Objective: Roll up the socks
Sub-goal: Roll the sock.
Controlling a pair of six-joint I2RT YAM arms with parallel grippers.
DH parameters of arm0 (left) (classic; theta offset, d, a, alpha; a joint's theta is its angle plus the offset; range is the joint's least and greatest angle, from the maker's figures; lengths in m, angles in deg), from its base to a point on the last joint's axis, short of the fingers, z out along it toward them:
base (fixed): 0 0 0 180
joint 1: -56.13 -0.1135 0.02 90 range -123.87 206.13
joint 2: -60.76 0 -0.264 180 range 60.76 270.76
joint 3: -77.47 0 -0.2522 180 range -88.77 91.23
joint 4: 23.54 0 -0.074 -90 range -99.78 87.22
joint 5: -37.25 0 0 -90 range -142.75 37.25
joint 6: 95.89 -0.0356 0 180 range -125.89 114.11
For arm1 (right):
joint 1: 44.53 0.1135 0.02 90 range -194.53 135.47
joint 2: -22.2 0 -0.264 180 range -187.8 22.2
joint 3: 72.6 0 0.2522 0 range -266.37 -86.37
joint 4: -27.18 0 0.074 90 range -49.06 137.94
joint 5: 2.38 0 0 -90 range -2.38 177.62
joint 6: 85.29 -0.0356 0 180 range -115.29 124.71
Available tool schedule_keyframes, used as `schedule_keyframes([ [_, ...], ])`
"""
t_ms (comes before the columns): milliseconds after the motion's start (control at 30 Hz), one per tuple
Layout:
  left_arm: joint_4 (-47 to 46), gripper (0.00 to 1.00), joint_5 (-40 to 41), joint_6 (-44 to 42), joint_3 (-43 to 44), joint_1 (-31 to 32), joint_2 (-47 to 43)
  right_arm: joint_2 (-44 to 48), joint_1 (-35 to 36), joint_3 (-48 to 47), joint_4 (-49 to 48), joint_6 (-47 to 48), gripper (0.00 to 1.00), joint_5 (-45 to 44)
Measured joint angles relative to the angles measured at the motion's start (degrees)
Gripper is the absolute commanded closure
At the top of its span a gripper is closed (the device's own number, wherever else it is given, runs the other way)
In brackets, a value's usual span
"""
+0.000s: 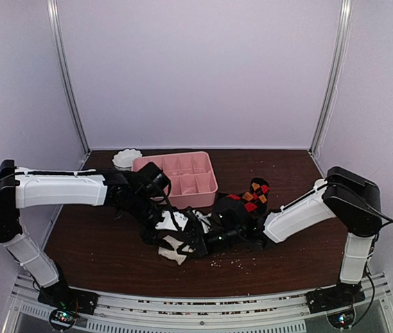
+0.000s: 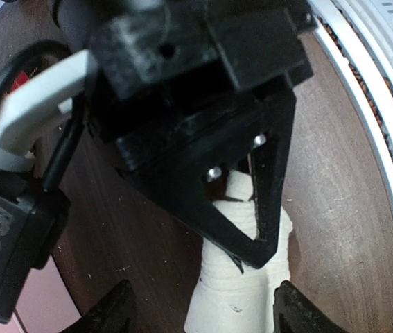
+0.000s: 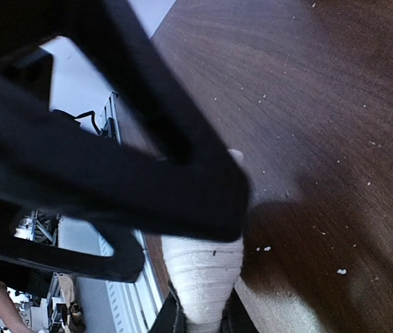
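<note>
Both arms meet at front-centre of table (image 1: 307, 229). R gripper (image 3: 199, 320) is clamped on one end of the cream sock (image 1: 172, 251). L gripper (image 2: 206, 316) has jaws apart, straddling the same sock w/ fabric between the fingers, no pinch visible. Sock's long axis runs approx along L's approach line, from L's fingers out to R's tips, so L sits at the free end. Next, prob: L closes there, then rolls toward R. The argyle sock (image 1: 255, 194) lies apart behind R arm, just right of pink tray (image 1: 206, 187); R is nearer.
</note>
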Motion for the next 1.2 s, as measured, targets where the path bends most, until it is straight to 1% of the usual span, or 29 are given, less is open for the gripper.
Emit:
schedule_keyframes([
  [233, -0.52, 0.34, 2.36, -0.22, -2.01, 0.59, 0.94, 0.52, -0.02, 0.17, -2.75, -2.69, 1.0, 0.81],
  [400, -0.98, 0.43, 4.79, -0.17, -3.02, 0.9, 0.94, 1.09, -0.02, 1.01, -4.72, -4.35, 1.0, 1.16],
  [533, -3.91, 0.43, 8.46, 0.15, -3.61, 1.05, 0.76, 1.11, -0.04, 1.29, -6.36, -6.19, 1.0, 1.22],
  [700, -6.69, 0.45, 12.79, 0.22, -4.02, 1.14, -0.07, 0.92, -0.37, 1.64, -10.47, -12.76, 1.0, 1.38],
  [800, -7.34, 0.55, 15.06, 0.46, -3.91, 1.18, -0.04, 0.48, -0.68, 1.6, -11.63, -15.65, 1.0, 1.2],
  [867, -7.48, 0.68, 16.02, 0.79, -3.89, 1.31, -0.04, 0.39, -0.92, 1.6, -11.67, -16.79, 1.0, 0.85],
  [933, -7.56, 0.85, 16.87, 1.11, -3.89, 1.49, -0.04, 0.39, -1.22, 1.64, -11.89, -17.99, 0.99, 0.59],
  [967, -7.58, 0.94, 17.11, 1.31, -3.89, 1.53, -0.04, 0.39, -1.4, 1.68, -12.04, -18.71, 0.96, 0.39],
  [1000, -7.54, 1.0, 17.49, 1.42, -3.89, 1.53, -0.04, 0.39, -1.55, 1.73, -12.26, -19.26, 0.91, 0.13],
  [1067, -7.17, 1.0, 17.75, 1.97, -3.65, 1.53, 0.0, 0.39, -1.79, 2.1, -12.9, -20.37, 0.63, -0.33],
  [1133, -5.07, 1.0, 16.48, 3.13, -1.92, 1.4, 0.46, 0.39, -1.92, 2.43, -13.53, -21.35, 0.48, -0.35],
  [1167, -4.63, 1.0, 16.2, 3.43, -1.36, 1.29, 0.55, 0.39, -1.97, 2.69, -13.66, -21.81, 0.33, -0.39],
  [1200, -2.64, 1.0, 14.49, 4.15, 0.61, 0.83, 1.07, 0.42, -2.12, 2.97, -13.79, -21.57, 0.23, -0.42],
])
